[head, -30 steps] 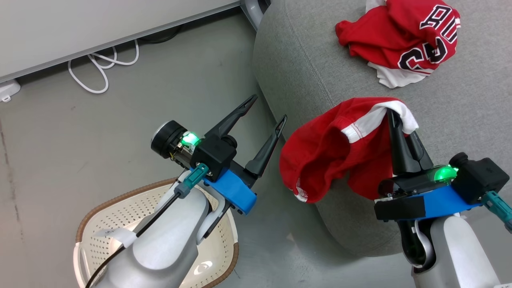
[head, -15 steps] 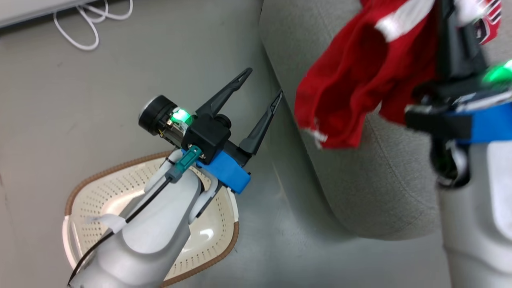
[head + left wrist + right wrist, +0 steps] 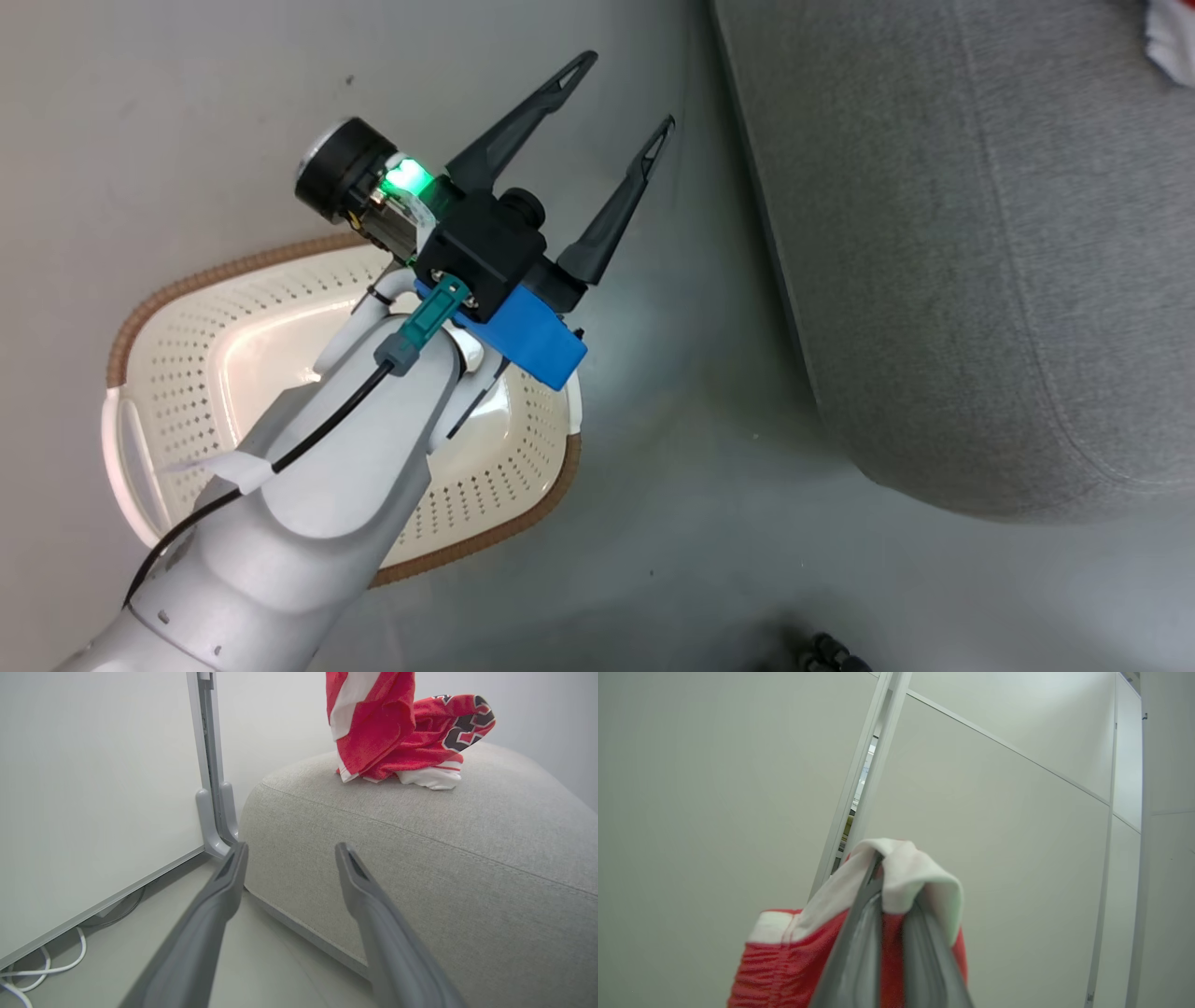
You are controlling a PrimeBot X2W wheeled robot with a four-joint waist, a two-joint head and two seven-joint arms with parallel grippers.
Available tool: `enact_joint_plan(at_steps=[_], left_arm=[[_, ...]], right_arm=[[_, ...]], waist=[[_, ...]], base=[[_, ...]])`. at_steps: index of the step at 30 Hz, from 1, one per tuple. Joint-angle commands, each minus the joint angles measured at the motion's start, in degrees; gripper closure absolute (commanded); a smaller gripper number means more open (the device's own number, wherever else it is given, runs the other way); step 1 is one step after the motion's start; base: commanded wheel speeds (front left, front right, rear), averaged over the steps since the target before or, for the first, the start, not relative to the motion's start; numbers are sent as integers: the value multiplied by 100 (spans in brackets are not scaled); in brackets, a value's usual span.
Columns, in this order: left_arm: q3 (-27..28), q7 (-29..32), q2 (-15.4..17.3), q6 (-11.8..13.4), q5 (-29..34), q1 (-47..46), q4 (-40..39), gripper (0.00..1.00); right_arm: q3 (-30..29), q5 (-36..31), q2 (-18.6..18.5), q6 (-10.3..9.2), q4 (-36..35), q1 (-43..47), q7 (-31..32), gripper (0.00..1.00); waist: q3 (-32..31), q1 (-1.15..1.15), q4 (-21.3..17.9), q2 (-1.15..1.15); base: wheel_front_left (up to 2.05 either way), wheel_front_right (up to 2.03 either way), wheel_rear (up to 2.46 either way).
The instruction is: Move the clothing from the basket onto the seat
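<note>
Clothing (image 3: 784,961) hangs pinched between the right jaws.

The place looks like an office: pale flat partition panels (image 3: 93,788) in grey metal frames (image 3: 212,765), smooth grey floor (image 3: 672,523).

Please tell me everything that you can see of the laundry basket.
The basket is an oval tub of what looks like cream-white plastic, with rows of small holes in its sloping walls and a brown woven-look band around the rim. A handle slot shows at its left end. It stands upright on the grey floor, apart from the seat. The inside that shows is bare; the left arm covers its middle in the head view.
</note>
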Motion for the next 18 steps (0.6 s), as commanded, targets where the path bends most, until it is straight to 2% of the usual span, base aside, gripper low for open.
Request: enact_joint_plan(at_steps=[1,4,8,10,18], left_arm=[[5,-1,49,48,42,-117,-39,0],[-6,3,97,54,54,-145,-68,0],[-35,-3,164,61,65,-128,-95,0],[-41,-3,208,69,69,-122,-103,0],[-71,106,328,86,51,-170,-221,0]], right_arm=[[-140,12,-289,1,192,-265,-2,100],[-369,-5,-761,1,548,-500,-2,100],[-602,-106,-1076,1,1111,-259,-2,100],[-602,-148,-1043,1,1352,-56,-2,100],[-556,-187,-528,1,1946,609,-2,100]], waist=[[313,-1,64,0],[444,-1,19,0],[506,-1,-56,0],[520,-1,-99,0],[571,-1,-200,0]], base=[[0,0,0],[0,0,0],[0,0,0],[0,0,0],[0,0,0]])
